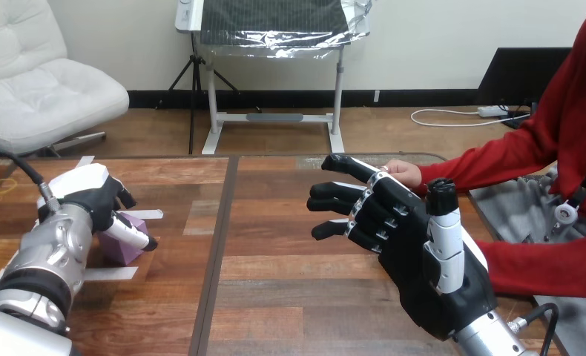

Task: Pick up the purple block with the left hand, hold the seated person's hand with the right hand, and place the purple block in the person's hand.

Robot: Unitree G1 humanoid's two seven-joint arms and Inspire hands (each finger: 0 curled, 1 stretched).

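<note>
Purple block (pixel 121 246) sits on the wooden table (pixel 275 289) at about eight o'clock in my view, mostly covered by my left hand (pixel 90 196). It looks like a small, stiff cube with flat faces and a matt surface, light enough, I judge, for a modest pinch. Nothing about it looks fragile. The smooth sides could slide if I squeeze on an edge, so I want pads flat on two opposite faces, low enough that it cannot tip out.

My left fingers (pixel 130 233) are curled down over the block, one lying across its upper front. I cannot tell whether it has left the table. Two strips of pale tape (pixel 145 215) lie on the wood just beside it, at one o'clock and six o'clock from the block.

Across the table's dark seam, my right hand (pixel 409 252) stands raised with its fingers (pixel 334 189) loosely open and partly bent, holding nothing. The person's hand (pixel 403 172) shows just past it, at twelve o'clock from my palm, close behind my fingers. I cannot tell if they touch, and nothing of mine is wrapped round it yet.
</note>
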